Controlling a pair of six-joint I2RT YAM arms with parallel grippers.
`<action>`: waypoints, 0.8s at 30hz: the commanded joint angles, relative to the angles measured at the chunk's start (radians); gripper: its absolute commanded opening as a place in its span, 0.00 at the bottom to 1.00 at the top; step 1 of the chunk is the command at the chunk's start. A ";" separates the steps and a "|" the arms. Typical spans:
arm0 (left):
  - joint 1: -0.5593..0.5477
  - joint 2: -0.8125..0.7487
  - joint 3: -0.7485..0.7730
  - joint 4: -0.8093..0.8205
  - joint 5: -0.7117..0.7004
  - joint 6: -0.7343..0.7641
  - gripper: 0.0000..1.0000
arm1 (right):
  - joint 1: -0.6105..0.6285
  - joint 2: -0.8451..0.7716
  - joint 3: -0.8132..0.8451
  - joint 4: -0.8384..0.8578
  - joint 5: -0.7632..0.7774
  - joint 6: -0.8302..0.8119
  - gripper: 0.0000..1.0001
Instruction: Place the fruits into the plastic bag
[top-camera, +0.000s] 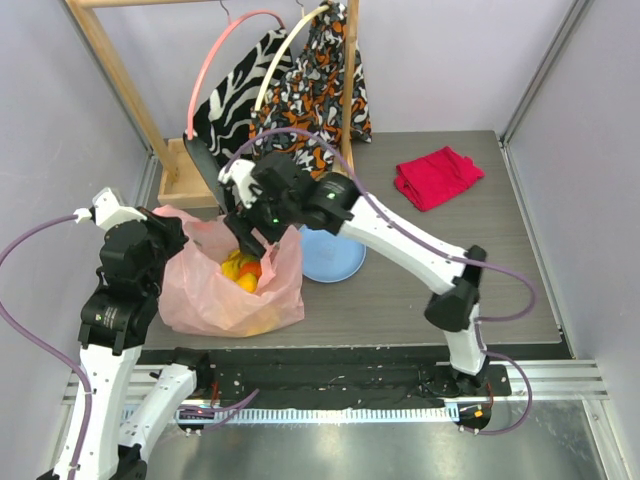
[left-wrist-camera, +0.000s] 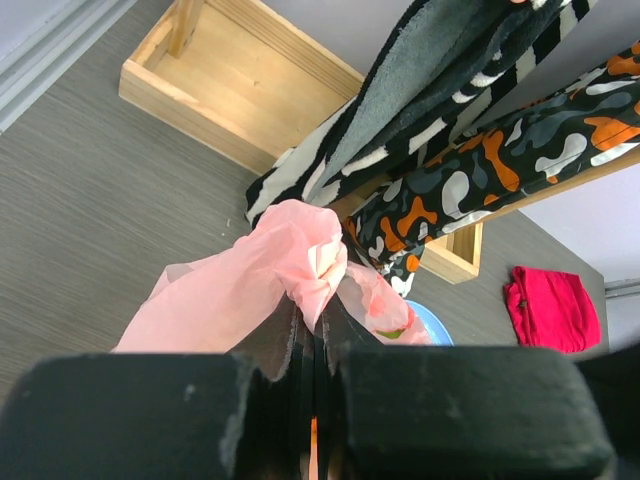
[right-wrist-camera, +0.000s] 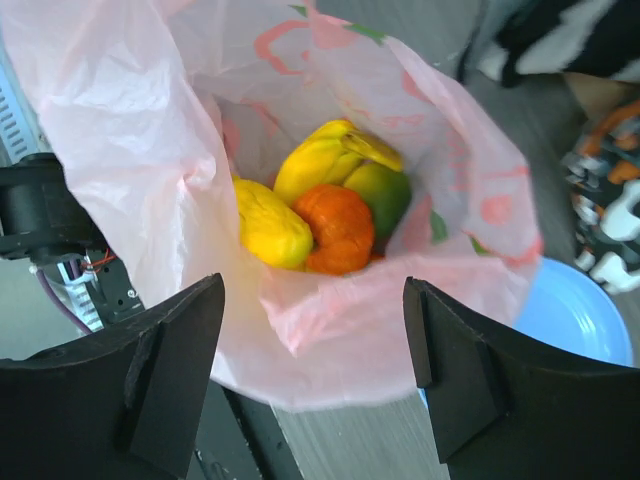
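Fruits (right-wrist-camera: 325, 205) are seen in plastic bag (top-camera: 215, 300), rim clamped by left claw (left-wrist-camera: 315, 325); right claw (right-wrist-camera: 315, 365) is spread, empty, above; drop judged done, retreat needed.

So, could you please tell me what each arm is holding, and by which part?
The left gripper pinches the plastic bag by its bunched rim; the right gripper, open, holds nothing.

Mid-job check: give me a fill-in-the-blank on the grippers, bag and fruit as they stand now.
The left gripper pinches the rim of the plastic bag, jaws ____.
The right gripper hangs over the bag's mouth, jaws ____.
The orange lies ____ the bag.
The plate beside the bag is ____.
Missing words: shut, open, inside, blue.
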 joint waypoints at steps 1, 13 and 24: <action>0.006 -0.007 -0.004 0.033 -0.008 0.000 0.00 | 0.003 -0.141 -0.123 0.025 0.185 0.065 0.80; 0.006 0.010 -0.004 0.036 0.003 0.017 0.00 | 0.004 -0.027 -0.117 -0.063 0.085 0.116 0.76; 0.006 -0.003 -0.009 0.030 -0.002 0.020 0.00 | 0.004 0.033 -0.075 -0.063 -0.017 0.134 0.75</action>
